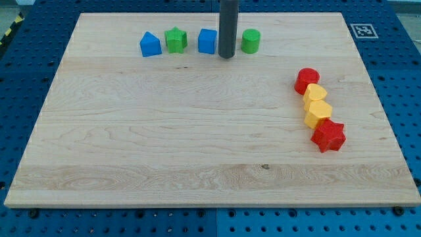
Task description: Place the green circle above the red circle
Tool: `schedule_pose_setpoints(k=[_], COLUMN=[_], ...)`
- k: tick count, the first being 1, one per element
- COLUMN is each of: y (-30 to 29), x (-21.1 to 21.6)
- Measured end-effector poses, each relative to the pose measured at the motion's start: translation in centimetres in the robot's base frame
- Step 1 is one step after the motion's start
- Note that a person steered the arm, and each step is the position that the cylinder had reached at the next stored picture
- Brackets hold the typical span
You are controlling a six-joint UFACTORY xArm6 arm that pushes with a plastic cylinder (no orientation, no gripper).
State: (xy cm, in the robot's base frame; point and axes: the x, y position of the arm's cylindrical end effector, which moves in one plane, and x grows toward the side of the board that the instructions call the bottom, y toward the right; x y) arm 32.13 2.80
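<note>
Tip [226, 56] just beside green circle [250, 41]

My tip [226, 56] between blue cube [208, 41] and green circle [250, 41] — red circle [306, 80] well apart.

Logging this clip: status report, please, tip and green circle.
My tip sits between blue cube and green circle. Green circle at view's top, well up-left of red circle. Path between them open.

Near the counter's [197, 151] top edge, my tip [226, 56] fills the gap between blue cube [207, 41] and green circle [250, 41]; toward the right edge, open counter reaches the red circle [306, 80].
</note>
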Motion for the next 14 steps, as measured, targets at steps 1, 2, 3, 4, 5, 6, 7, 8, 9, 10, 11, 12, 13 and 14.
schedule_pose_setpoints(k=[1, 2, 3, 4, 5, 6, 7, 8, 9, 10, 11, 12, 13, 14], y=[0.0, 0.0, 0.2, 0.9, 1.7, 3.4, 4.8, 6.3, 7.9, 8.5, 8.5, 8.4, 8.4, 8.7], x=[-2.2, -3.1, -3.7, -4.3, -4.3, -4.3, -4.3, -4.3, -4.3, -3.7, -2.3, -0.7, 0.8, 1.6])
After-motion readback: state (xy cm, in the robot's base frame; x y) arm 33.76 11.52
